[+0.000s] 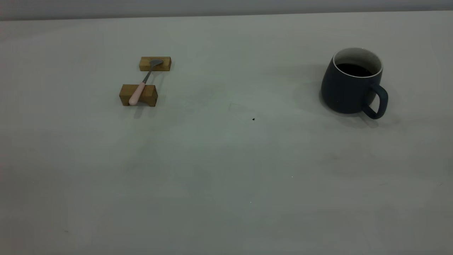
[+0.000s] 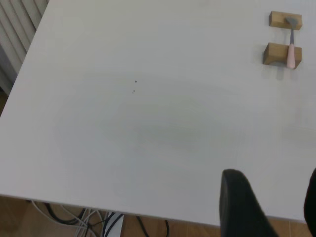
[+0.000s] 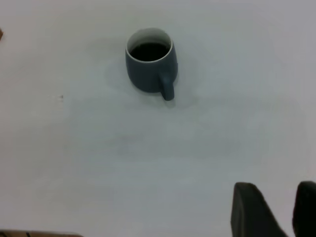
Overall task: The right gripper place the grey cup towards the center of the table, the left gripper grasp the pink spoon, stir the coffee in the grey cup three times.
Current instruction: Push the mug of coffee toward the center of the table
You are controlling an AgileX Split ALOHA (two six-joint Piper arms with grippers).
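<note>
The grey cup [image 1: 348, 88] stands upright at the right of the table [image 1: 226, 170], its handle turned to the front right, with dark coffee [image 1: 354, 69] inside. At the left the pink spoon [image 1: 141, 86] lies bridged across two wooden blocks, bowl on the far one. Neither arm shows in the exterior view. In the left wrist view my left gripper [image 2: 274, 197] hangs open over the table's near edge, well away from the pink spoon [image 2: 291, 47]. In the right wrist view my right gripper [image 3: 279, 200] is open and empty, short of the grey cup [image 3: 148, 69] and its coffee [image 3: 149, 51].
The spoon rests on a far wooden block [image 1: 166, 64] and a near wooden block [image 1: 148, 95]. A small black speck [image 1: 253, 119] marks the table's middle. The table edge [image 2: 98, 210] with cables below shows in the left wrist view.
</note>
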